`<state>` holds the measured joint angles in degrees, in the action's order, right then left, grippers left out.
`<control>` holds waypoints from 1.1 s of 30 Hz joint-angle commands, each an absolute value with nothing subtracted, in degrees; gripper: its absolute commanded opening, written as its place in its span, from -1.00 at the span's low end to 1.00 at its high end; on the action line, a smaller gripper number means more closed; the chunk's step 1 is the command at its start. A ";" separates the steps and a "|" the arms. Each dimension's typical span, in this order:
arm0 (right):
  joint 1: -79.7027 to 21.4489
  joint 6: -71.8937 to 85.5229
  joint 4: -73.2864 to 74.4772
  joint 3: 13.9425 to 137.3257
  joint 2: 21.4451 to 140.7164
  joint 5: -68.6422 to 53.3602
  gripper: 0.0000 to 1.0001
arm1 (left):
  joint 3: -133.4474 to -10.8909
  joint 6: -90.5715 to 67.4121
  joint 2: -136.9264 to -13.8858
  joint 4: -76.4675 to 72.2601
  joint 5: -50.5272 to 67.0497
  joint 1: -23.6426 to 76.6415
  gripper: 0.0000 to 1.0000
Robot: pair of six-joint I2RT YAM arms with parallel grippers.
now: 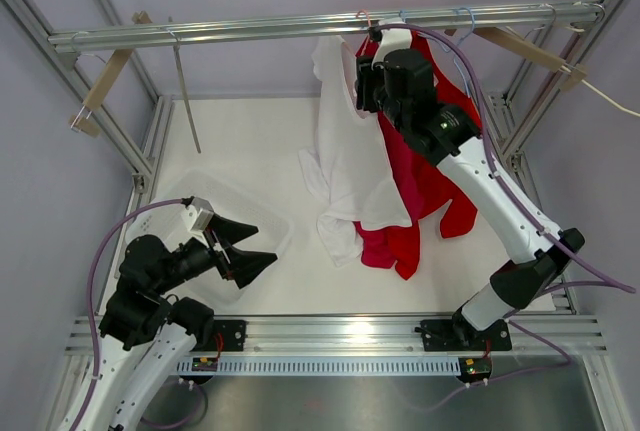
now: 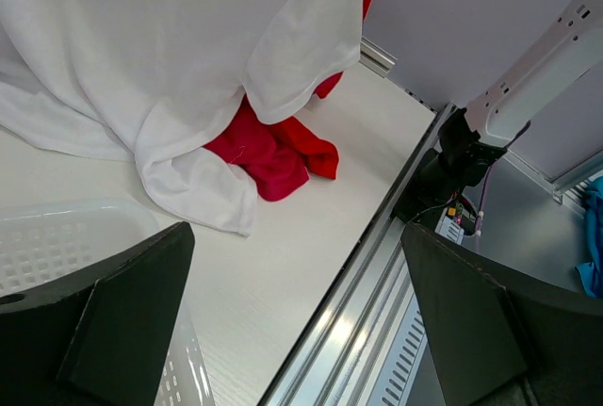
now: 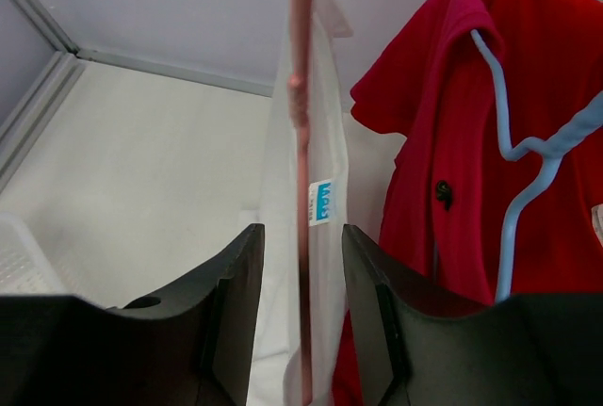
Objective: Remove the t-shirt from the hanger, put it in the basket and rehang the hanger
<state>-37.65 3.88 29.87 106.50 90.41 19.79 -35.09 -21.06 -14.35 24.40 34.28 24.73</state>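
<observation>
A white t-shirt (image 1: 345, 141) hangs from the overhead rail (image 1: 250, 29) on a thin pink hanger (image 3: 301, 142), with its hem bunched on the table. My right gripper (image 1: 362, 76) is up at the shirt's collar. In the right wrist view the right gripper (image 3: 303, 255) is open, with the pink hanger stem between the fingers and a gap on each side. The white t-shirt's blue label (image 3: 322, 201) shows just behind. My left gripper (image 1: 245, 251) is open and empty, high over the bin. The left wrist view shows the left gripper (image 2: 297, 331) and the white t-shirt (image 2: 141, 48).
A red shirt (image 1: 430, 171) hangs on a light blue hanger (image 3: 528, 152) right beside the white one. A clear plastic bin (image 1: 275, 221) stands front left. A metal rod (image 1: 187, 101) hangs from the rail at the left. Frame posts and rails surround the table.
</observation>
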 commanded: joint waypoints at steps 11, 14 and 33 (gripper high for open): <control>-35.60 1.41 26.63 112.49 92.46 15.82 -0.96 | -35.77 -22.94 -17.66 21.54 37.78 24.87 0.98; -35.68 1.23 23.39 111.28 90.45 14.77 -1.00 | -36.56 -25.66 -19.77 19.34 39.01 24.87 0.98; -41.39 8.60 5.81 84.74 73.66 16.96 -1.00 | -44.91 -28.05 -36.82 8.35 25.07 47.61 0.98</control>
<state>-39.81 4.69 12.88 87.20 76.42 15.68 -42.72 -28.86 -33.95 12.75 32.10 40.93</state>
